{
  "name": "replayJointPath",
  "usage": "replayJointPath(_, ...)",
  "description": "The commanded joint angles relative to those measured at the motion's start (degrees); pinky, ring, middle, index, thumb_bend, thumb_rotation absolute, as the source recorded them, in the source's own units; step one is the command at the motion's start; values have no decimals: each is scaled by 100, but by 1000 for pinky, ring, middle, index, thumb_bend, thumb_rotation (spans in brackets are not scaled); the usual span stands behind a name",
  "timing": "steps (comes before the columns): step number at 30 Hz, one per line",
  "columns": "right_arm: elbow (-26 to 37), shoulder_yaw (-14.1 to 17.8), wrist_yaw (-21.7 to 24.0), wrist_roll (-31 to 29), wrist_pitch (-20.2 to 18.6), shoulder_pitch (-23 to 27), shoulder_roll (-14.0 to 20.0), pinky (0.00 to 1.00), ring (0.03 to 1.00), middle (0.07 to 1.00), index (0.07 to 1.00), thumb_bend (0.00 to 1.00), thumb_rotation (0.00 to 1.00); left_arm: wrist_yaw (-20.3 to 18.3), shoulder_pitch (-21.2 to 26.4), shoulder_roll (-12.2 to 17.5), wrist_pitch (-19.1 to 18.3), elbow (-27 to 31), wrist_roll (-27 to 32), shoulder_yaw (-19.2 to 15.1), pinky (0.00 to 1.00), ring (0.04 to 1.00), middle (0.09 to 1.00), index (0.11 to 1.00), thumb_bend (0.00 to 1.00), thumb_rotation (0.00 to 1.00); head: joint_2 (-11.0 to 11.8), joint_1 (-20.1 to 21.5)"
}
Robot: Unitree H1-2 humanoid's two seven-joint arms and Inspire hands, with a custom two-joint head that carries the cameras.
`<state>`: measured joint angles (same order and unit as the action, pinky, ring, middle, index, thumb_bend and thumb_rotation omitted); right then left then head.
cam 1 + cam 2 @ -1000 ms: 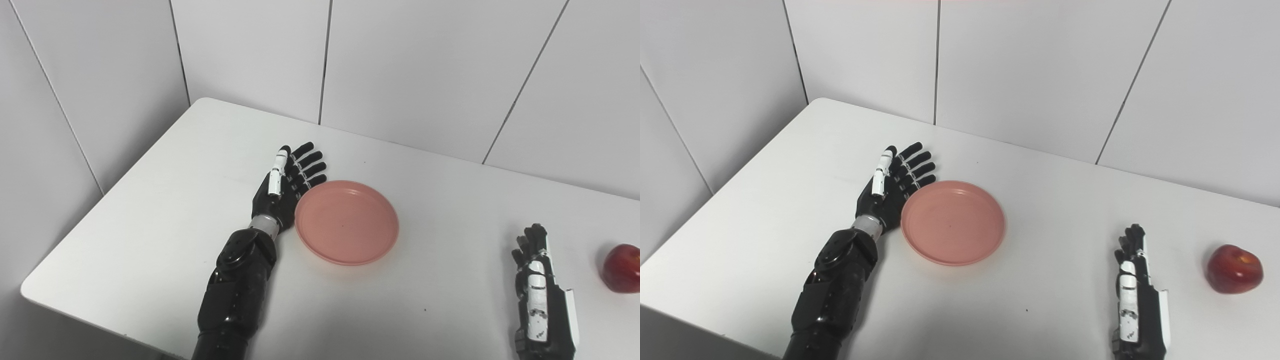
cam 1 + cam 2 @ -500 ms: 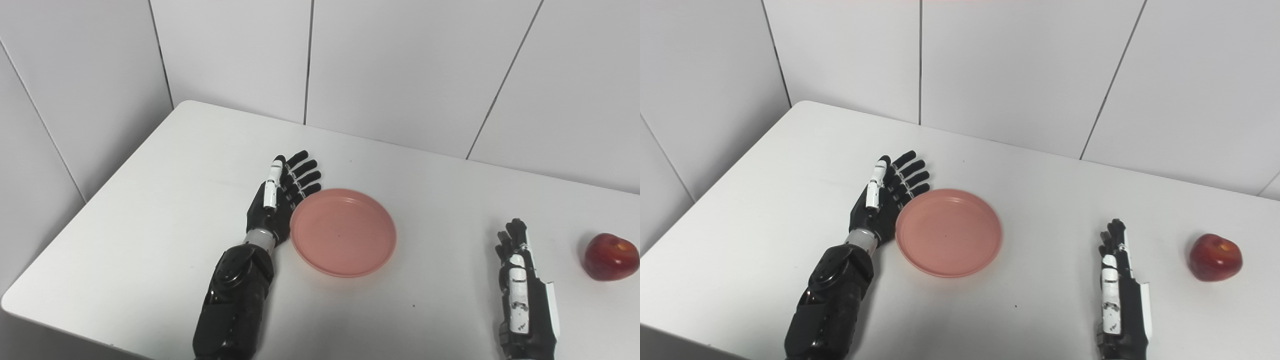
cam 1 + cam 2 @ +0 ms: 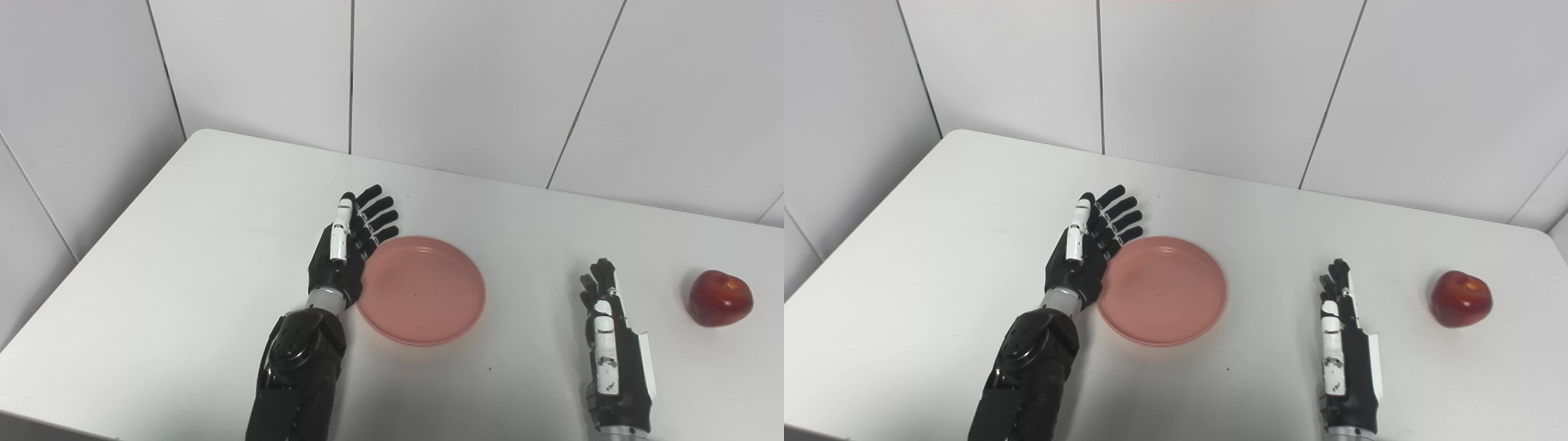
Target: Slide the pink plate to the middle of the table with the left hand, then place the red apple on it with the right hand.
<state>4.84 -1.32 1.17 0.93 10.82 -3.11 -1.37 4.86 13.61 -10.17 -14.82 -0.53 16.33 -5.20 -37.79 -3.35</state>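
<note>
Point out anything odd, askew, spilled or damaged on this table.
Nothing stands out. The pink plate lies flat and empty beside the open left hand; the red apple sits intact right of the right hand.

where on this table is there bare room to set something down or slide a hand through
Bare tabletop spreads left of the left robot hand, and along the far edge by the wall. A bare lane lies between the pink plate and the right robot hand, another between that robot hand and the red apple. The tightest spot is the plate's left rim against the left robot hand.
</note>
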Motion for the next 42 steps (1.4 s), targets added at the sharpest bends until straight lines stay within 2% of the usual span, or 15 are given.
replayJointPath(1,-167,-77,-48,12,-83,-194,-123,975,959,972,965,276,1000,39,41,-273,78,204,-66,134,735,765,776,765,353,1000,-8,30)
replayJointPath(7,-164,-108,-89,71,-58,-174,-183,970,954,969,965,269,1000,57,-45,-338,-61,298,-35,323,732,763,776,764,347,1000,-71,167)
replayJointPath(12,-64,-147,-187,182,-191,-186,-244,958,948,964,960,274,1000,73,-83,-356,-172,365,-28,451,724,752,765,757,349,1000,-132,253)
replayJointPath(16,-127,-155,-188,206,-119,-153,-246,953,947,963,960,264,1000,54,-93,-335,-175,386,-65,561,714,752,763,751,341,1000,-153,309)
replayJointPath(26,66,-244,-276,386,-358,-195,-345,948,936,959,959,265,1000,-42,-61,-241,-256,519,53,609,728,765,772,756,336,1000,-202,498)
replayJointPath(36,102,-265,-281,411,-425,-175,-364,948,939,964,959,281,1000,-230,-36,-87,-303,893,71,773,730,764,778,764,358,1000,-220,559)
replayJointPath(42,123,-262,-289,414,-493,-176,-366,954,938,961,955,260,1000,-366,-24,236,-346,1264,30,711,744,777,789,774,377,1000,-247,593)
